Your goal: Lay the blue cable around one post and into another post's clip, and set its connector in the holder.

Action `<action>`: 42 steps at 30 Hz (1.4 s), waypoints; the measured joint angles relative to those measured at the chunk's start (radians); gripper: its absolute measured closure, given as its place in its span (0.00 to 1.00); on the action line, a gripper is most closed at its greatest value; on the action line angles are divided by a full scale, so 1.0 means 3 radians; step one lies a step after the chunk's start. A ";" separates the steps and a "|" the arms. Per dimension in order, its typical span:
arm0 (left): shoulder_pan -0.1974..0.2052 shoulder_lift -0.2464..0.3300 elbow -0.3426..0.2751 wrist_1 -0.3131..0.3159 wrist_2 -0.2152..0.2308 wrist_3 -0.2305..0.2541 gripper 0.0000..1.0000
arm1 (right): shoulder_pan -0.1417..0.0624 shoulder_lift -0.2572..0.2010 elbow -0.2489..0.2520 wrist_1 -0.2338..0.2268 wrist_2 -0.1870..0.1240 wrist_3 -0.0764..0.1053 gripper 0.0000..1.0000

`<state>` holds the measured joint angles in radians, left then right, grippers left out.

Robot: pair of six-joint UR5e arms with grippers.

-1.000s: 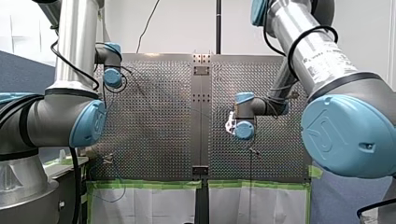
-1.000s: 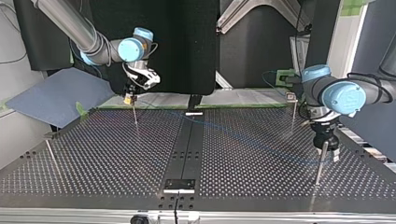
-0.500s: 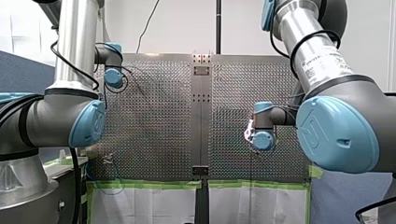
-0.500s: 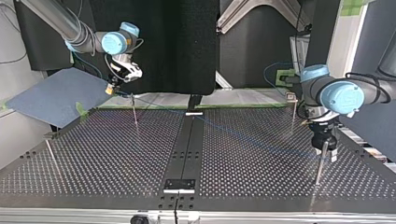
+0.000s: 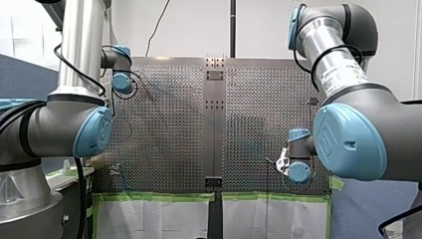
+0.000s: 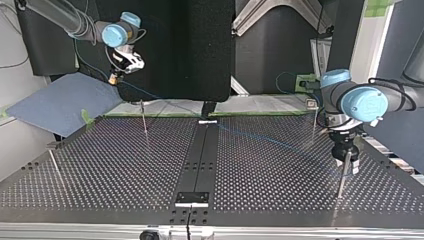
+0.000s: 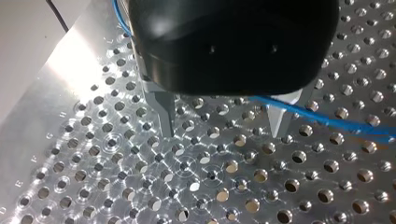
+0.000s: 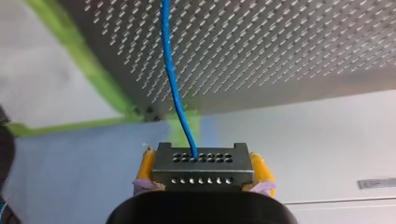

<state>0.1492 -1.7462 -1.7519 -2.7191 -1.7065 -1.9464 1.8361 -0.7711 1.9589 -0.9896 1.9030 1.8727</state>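
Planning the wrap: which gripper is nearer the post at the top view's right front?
Left. My left gripper is at the top of the post; my right gripper is far across the table.

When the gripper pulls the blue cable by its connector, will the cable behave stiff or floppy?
Probably floppy: the blue cable curves gently from the connector in my right gripper towards the table. Likely light too: in the top view it runs thin and nearly straight under pull. It may slide easily on the smooth metal.
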 joint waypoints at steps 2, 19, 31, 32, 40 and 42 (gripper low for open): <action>-0.0002 0.0000 0.0000 0.0001 0.0000 0.0004 0.00 | -0.0061 0.0030 0.0062 -0.0061 -0.0061 -0.0001 1.00; -0.0032 0.0000 0.0001 0.0002 0.0000 0.0030 0.00 | -0.0539 0.0056 0.0400 -0.0178 -0.0539 0.0067 1.00; -0.0043 0.0000 0.0001 0.0003 0.0000 0.0030 0.00 | -0.0922 0.0063 0.0037 0.0034 -0.0821 -0.0063 1.00; -0.0044 0.0000 0.0001 0.0003 0.0000 0.0030 0.00 | -0.0954 0.0064 0.0002 0.0055 -0.0855 -0.0095 1.00; -0.0051 0.0000 0.0001 -0.0001 -0.0003 0.0038 0.00 | -0.0938 0.0148 -0.0158 0.0078 -0.1077 -0.0312 1.00; -0.0052 0.0000 0.0001 -0.0004 -0.0005 0.0041 0.00 | -0.0906 0.0211 -0.0167 0.0064 -0.1147 -0.0376 1.00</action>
<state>0.1335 -1.7462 -1.7515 -2.7203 -1.7078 -1.9341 1.5644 -0.7079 1.9087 -0.9704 1.5589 1.7598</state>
